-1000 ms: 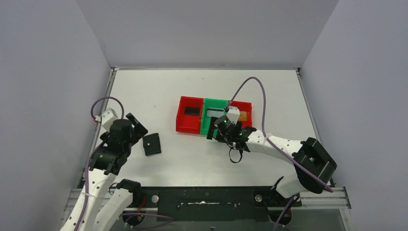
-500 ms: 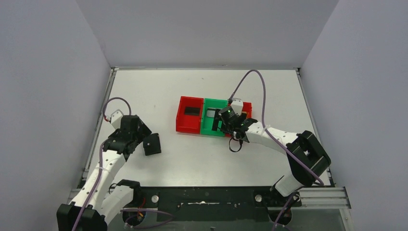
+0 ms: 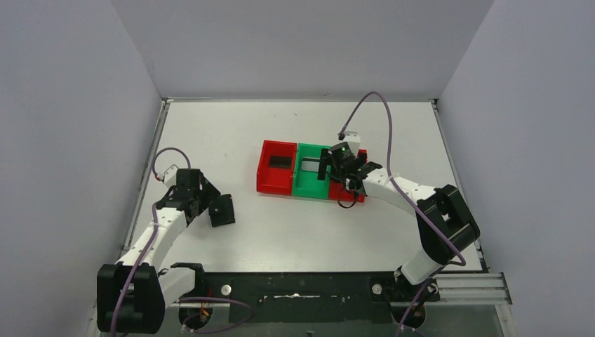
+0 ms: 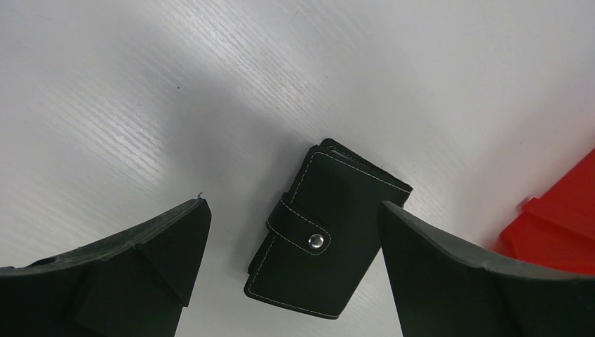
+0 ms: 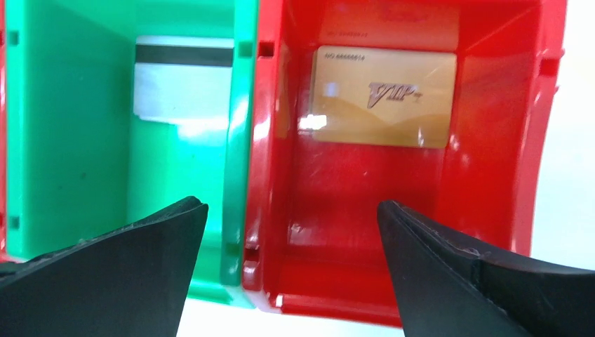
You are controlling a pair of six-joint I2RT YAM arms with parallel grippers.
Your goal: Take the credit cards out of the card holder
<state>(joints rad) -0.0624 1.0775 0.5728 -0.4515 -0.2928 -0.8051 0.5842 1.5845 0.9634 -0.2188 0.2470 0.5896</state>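
The card holder (image 4: 324, 239) is lying snapped shut on the tabletop (image 4: 140, 105) at the top view's left-centre, just ahead of the left tool (image 4: 292, 210). That tool's jaws are standing apart either side of the holder's steep lower-left-to-upper-right long axis. The right tool (image 5: 291, 210), also gaping empty, is hovering well away over a red tray (image 5: 491, 210) holding a gold card (image 5: 382, 96).
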